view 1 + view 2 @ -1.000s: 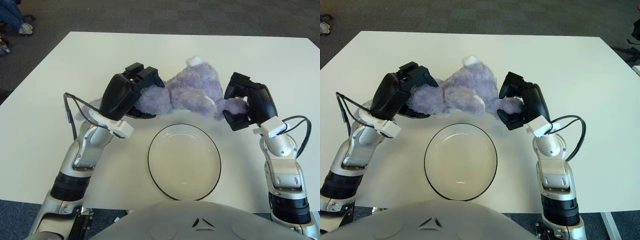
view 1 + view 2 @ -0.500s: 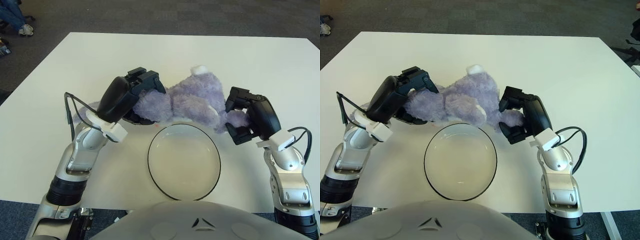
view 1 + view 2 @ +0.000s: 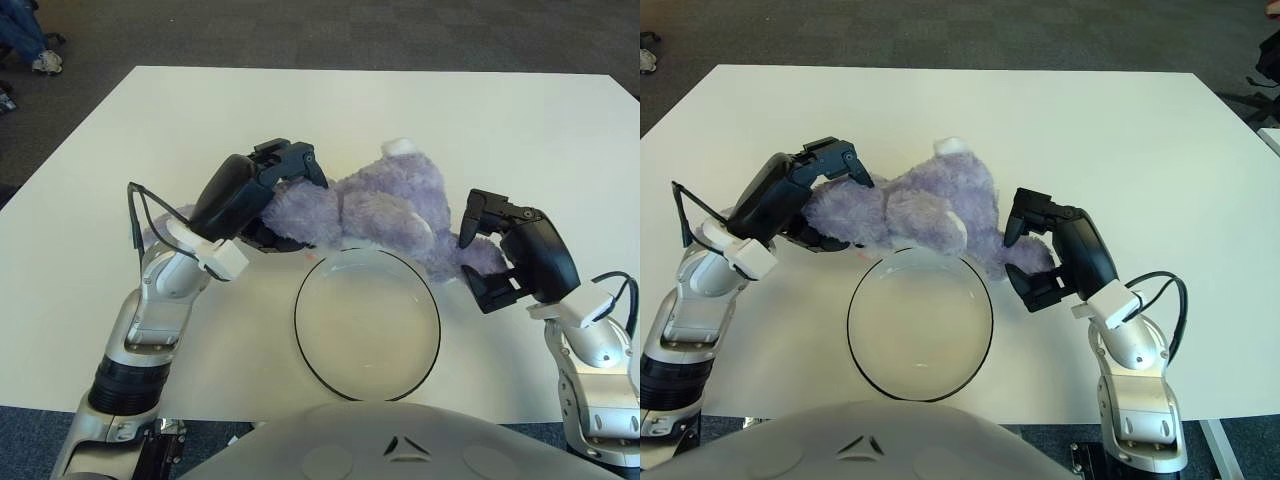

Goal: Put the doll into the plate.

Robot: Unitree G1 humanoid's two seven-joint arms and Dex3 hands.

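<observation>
A purple plush doll (image 3: 375, 205) lies stretched between my two hands, just behind a clear round plate (image 3: 365, 335) with a dark rim. The doll's lower edge overlaps the plate's far rim. My left hand (image 3: 272, 195) is at the doll's left end, fingers curled over it. My right hand (image 3: 492, 252) is at the doll's right end, fingers above and below the doll's foot (image 3: 1025, 262). Whether the doll touches the table is hidden by its own bulk.
The white table (image 3: 420, 110) stretches far behind the doll, ringed by dark carpet. A black cable (image 3: 135, 215) loops off my left wrist, and another (image 3: 1165, 300) off my right. My torso cover (image 3: 400, 440) hides the near table edge.
Both hands have carried the doll toward me. It has come from behind the plate to overlapping its far rim. The right hand has shifted right and nearer.
</observation>
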